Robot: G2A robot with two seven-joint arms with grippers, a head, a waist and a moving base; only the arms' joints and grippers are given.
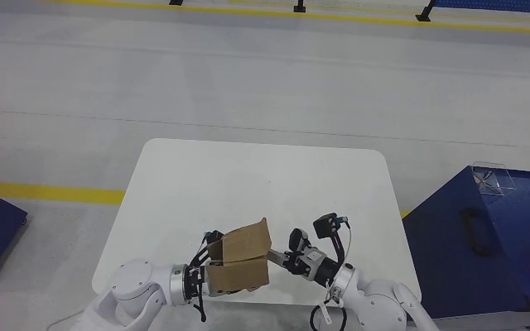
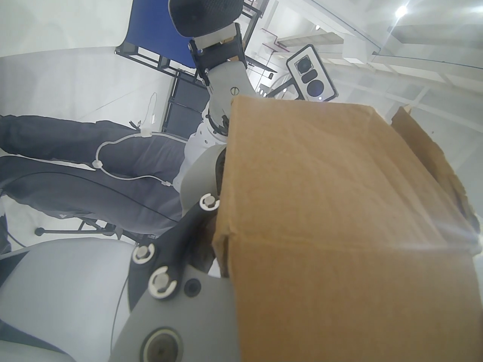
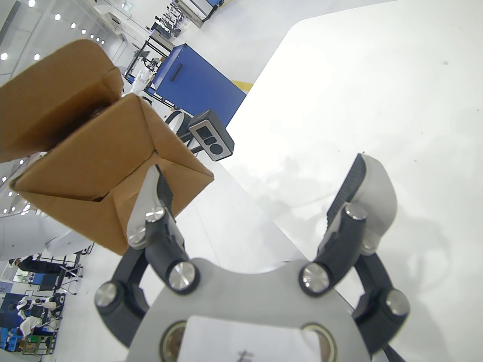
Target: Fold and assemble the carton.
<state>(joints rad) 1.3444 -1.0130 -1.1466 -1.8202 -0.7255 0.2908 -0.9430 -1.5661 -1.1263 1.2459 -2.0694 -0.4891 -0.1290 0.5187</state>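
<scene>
A white, round-cornered tabletop (image 1: 248, 178) spreads across the middle of the top view, with a blue cabinet (image 1: 468, 240) at the frame's right edge. At the lower centre of that frame, close to the tabletop's near edge, a brown carton (image 1: 240, 258) sits between the robot's two arms. It is partly folded: two panels meet along a crease, and one flap stands raised apart from the body. The card is plain brown on every face in view.

The left tool (image 1: 207, 266), coming in from the lower left of the top view, is clamped on the carton's end. In the left wrist view one black-padded finger (image 2: 205, 1) runs along the carton's side and juts past its corner, while the carton hides the other.

The right tool (image 3: 258, 167), at the carton's opposite end, is spread wide and grips nothing. One of its fingers (image 3: 149, 199) touches the carton's folded end flap; the other hangs apart over bare tabletop. A small white label (image 3: 245, 341) on the right tool's base carries a mark too faint to read.
</scene>
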